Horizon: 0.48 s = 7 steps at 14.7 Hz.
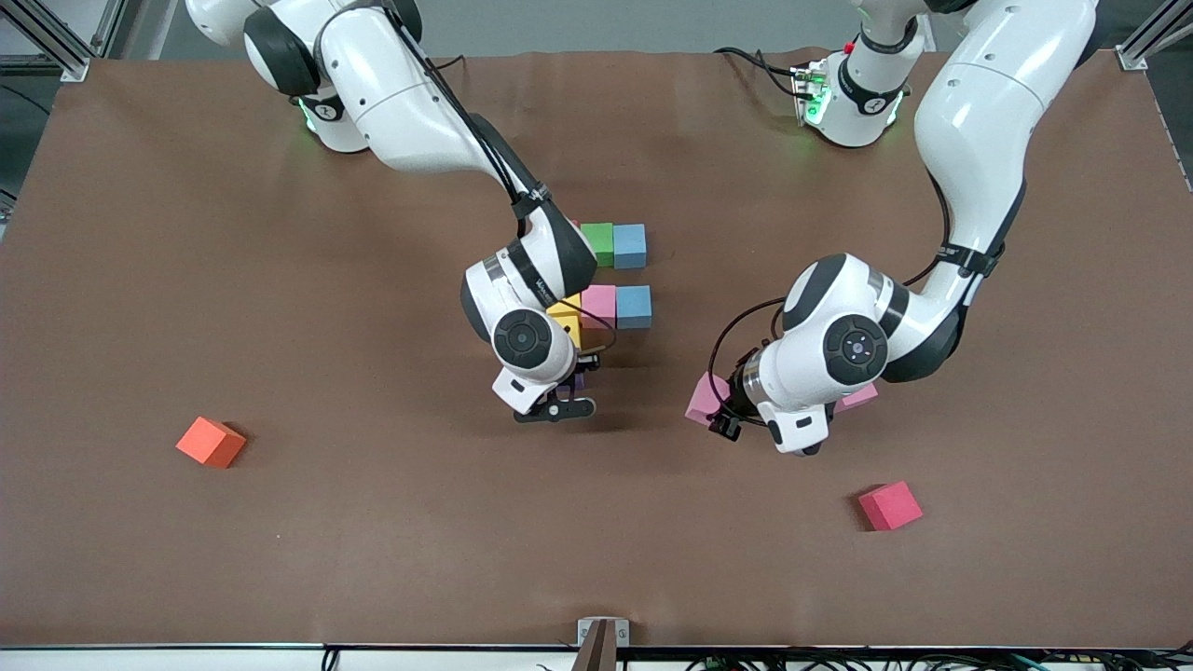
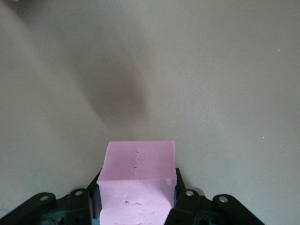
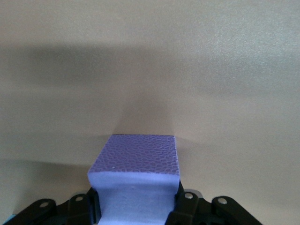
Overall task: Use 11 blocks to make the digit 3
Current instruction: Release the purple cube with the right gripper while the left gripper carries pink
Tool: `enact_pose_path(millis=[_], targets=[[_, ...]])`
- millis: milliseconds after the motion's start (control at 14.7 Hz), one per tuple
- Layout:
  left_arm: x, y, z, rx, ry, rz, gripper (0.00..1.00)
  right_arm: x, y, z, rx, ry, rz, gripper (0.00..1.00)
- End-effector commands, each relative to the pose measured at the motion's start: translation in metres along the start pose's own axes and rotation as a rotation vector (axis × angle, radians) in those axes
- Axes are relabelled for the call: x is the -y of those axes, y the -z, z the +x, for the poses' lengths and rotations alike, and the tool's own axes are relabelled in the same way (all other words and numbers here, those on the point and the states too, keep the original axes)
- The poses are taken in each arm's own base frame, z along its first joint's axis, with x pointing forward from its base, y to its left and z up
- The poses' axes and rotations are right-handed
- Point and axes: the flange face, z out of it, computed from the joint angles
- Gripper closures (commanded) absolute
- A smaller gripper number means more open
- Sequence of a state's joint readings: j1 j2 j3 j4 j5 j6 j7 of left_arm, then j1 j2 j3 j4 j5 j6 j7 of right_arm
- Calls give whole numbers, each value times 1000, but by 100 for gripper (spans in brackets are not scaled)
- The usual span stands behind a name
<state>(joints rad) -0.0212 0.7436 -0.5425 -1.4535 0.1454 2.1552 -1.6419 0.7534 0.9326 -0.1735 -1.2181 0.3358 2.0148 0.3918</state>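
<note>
Mid-build, with both arms carrying a cube. Right gripper clamped on the purple block, low over the tabletop just at the near end of the cluster, beside the yellow block. Left gripper closed on a pink block, over the brown surface toward the left arm's end, well apart from the cluster.

Already placed around the middle of the tabletop: green block touching a blue block; nearer the front edge, a second pink block touching another blue block.

Loose: red block toward the front edge; orange cube toward the right arm's end.

Probably next: setting purple down flush in line, then releasing; pink needs bringing over to the figure.
</note>
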Motion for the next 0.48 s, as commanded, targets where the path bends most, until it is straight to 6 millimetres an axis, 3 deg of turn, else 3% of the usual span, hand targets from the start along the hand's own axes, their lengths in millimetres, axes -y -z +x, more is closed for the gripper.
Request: enact_pose_path(millis=[0, 68, 136, 204, 409], targets=[[-3, -8, -9, 21, 83, -25, 88, -2, -12, -13, 38, -12, -17, 74], [-4, -8, -15, 24, 131, -35, 88, -1, -12, -14, 39, -10, -17, 69], [-5, -7, -16, 26, 179, -41, 88, -1, -12, -14, 39, -13, -17, 41], [-5, -8, -17, 27, 199, -42, 88, -2, -12, -13, 37, -19, -16, 0], [-5, -14, -15, 32, 225, -41, 87, 0, -7, -13, 30, -34, -14, 0]])
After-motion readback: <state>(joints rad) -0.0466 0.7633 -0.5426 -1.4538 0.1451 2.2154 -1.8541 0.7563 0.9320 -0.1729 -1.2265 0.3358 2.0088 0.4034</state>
